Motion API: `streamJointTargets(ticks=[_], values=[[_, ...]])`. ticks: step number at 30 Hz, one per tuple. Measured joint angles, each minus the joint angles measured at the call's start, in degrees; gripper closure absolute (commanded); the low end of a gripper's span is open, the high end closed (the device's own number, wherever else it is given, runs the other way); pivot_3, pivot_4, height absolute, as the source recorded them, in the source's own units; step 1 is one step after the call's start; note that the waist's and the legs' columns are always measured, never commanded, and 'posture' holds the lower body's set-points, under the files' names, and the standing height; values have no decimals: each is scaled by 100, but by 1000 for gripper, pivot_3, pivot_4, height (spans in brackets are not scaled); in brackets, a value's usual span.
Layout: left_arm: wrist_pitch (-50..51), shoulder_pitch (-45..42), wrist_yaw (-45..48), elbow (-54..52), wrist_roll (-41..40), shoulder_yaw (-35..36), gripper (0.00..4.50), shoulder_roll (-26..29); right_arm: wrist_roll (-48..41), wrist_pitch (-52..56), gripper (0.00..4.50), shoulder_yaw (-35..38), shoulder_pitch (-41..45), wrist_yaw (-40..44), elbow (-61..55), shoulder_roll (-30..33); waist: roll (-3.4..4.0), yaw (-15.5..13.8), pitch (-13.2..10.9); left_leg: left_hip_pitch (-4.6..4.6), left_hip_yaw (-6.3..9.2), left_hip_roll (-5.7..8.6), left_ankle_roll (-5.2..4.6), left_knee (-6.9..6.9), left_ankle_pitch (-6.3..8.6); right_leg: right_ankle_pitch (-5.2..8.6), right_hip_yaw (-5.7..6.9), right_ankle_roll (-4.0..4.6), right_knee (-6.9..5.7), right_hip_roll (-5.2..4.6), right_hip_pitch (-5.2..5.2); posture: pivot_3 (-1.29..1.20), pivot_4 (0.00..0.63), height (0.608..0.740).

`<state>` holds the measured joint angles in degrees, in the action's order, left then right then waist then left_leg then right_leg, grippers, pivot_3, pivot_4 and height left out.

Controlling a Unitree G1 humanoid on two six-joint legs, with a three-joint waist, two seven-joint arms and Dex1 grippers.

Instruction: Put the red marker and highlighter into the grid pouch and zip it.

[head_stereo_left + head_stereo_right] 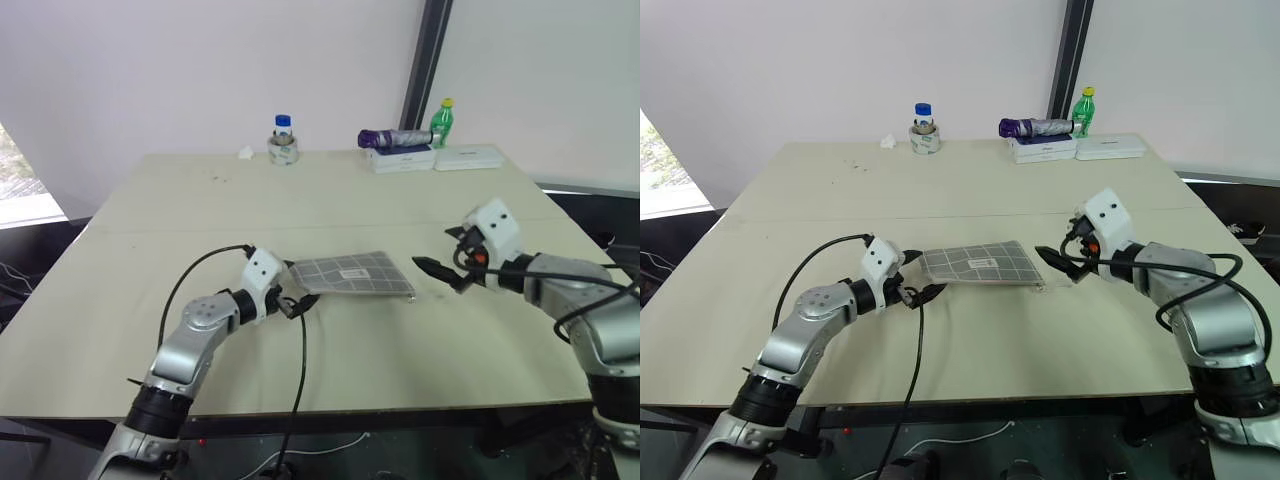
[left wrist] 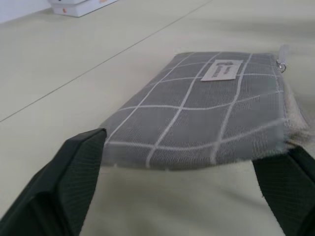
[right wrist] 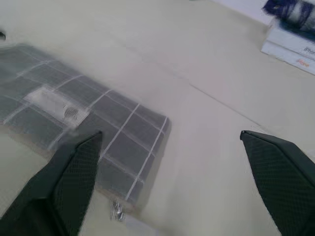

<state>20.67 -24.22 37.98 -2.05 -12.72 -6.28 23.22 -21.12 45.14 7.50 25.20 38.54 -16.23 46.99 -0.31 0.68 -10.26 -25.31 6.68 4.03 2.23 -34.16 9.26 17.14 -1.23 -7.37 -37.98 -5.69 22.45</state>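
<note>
since the grid pouch (image 1: 355, 273) is in the air above the bench (image 1: 200, 200) centre of the frame, soft, light, likely floppy, take its stiffer zipper edge; left tool (image 1: 296, 303) and right tool (image 1: 437, 270) both gape, empty

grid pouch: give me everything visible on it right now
The grid pouch is a flat, rectangular grey fabric pouch with white grid lines and a small white label on its top face. It is in the air above the middle of the table, long side across the robot's front. A small metal zipper piece and a pale cord show at one corner. It looks closed and slightly plump. The left gripper sits open at one end, the right gripper open at the other; neither clamps it.
</note>
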Motion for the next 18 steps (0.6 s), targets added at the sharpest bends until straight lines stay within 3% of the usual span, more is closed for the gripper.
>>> streamJointTargets(ticks=[12,18], values=[[555,1493,54,-854,-783,1514,70,811,-91,-730,0,938,-1413,705,95,353,0,-1,0,3,0,-8,-4,1,3,1,-4,3,2,-7,-1,0,150,740],[601,1809,-53,-995,-803,1868,70,929,-161,-905,0,958,-1507,774,250,330,1,-20,0,4,-2,-7,-4,-2,3,9,-3,20,3,-14,-3,0,150,740]])
